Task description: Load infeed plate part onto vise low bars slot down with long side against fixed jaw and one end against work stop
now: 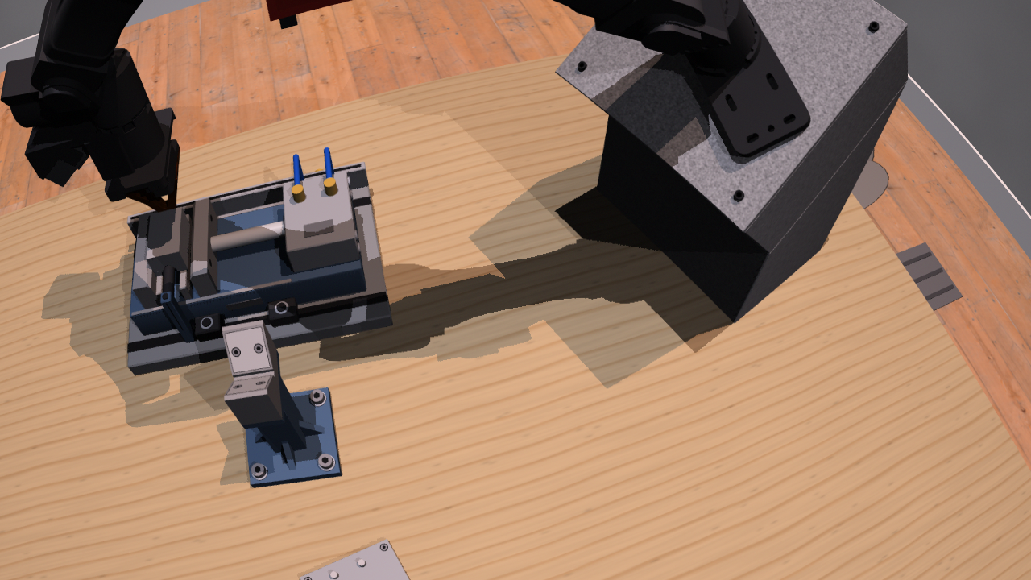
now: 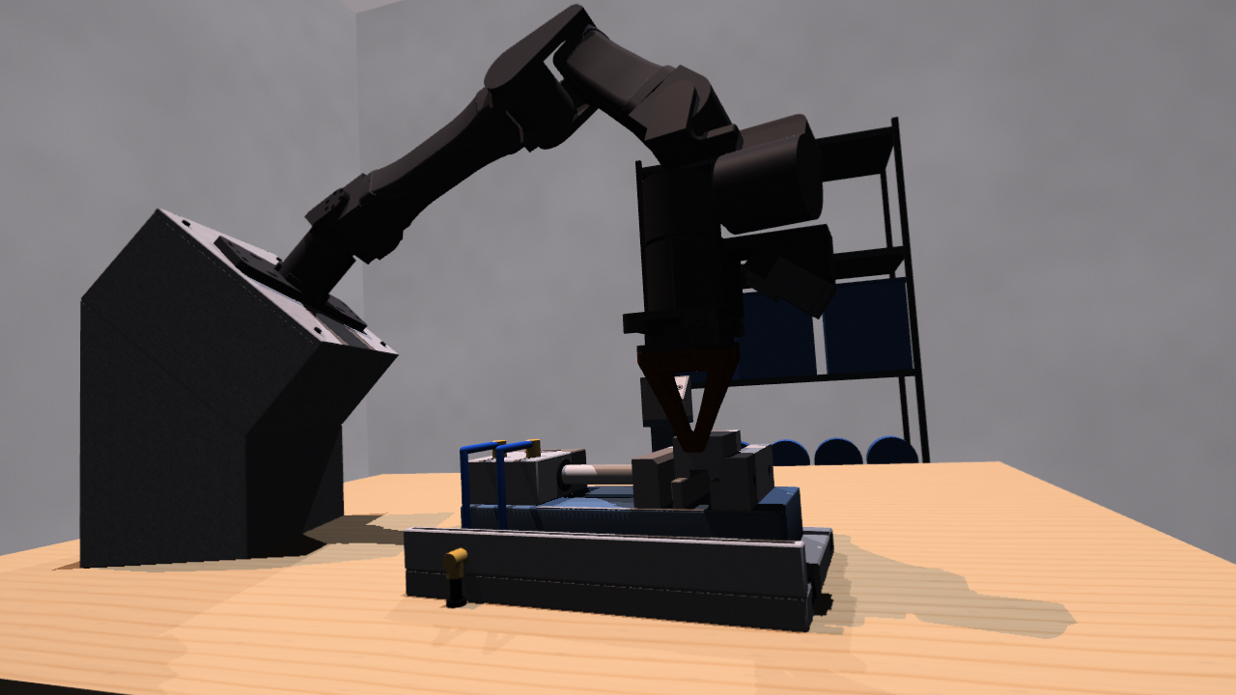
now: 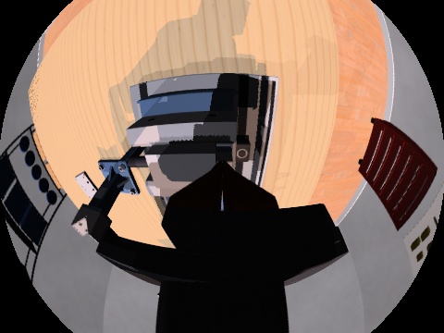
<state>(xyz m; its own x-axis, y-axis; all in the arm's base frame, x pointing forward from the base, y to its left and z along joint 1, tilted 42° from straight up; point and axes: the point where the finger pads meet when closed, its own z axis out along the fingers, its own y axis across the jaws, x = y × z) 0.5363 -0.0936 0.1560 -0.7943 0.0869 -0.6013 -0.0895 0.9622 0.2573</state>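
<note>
I'm seeing my shut gripper [image 3: 222, 166] pointing at the gray block [image 3: 182, 166]. The red rack [image 3: 399, 172] is standing off right.
</note>
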